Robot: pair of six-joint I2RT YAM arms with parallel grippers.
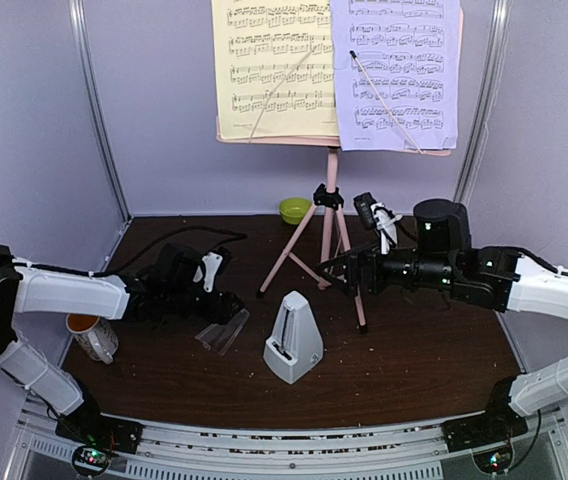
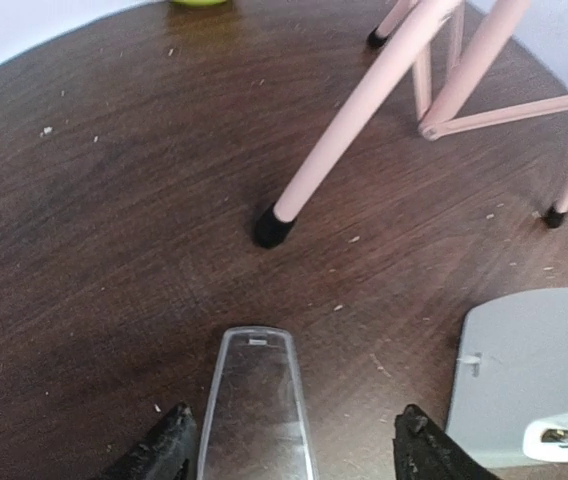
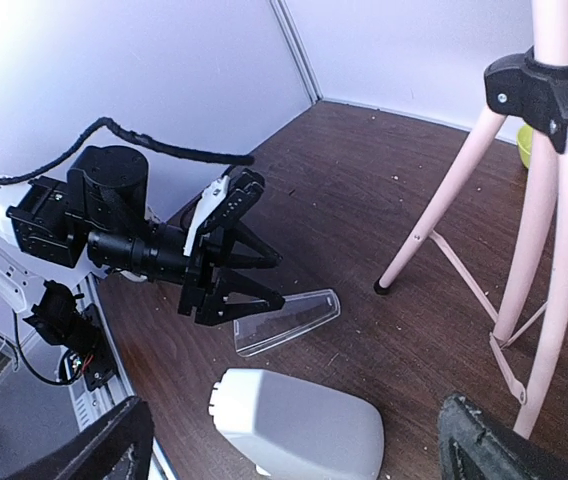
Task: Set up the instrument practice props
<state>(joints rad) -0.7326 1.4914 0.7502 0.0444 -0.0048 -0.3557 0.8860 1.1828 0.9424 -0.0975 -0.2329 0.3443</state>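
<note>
Clear cover (image 2: 254, 410) lies flat on the desk (image 2: 114, 200) below the spread left fingers (image 2: 169, 450), long axis running straight out from them — metronome (image 1: 294, 338) stands just to its right, right fingers (image 3: 104, 450) also spread, over by the pink stand (image 3: 554, 250)'s legs.

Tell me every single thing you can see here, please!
Music stand: one, pink, back middle.
Music sheets: two, yellow left, lavender right, on the stand.
Metronome: one, pale grey, front middle.
Clear cover: one, see-through, lying left of the metronome.
Mug: one, white with orange inside, left edge.
Bowl: one, lime green, back by the wall.
Table: one, dark brown, under everything.
Left gripper: one, black, open above the cover.
Right gripper: one, black, open, near the stand's legs.
</note>
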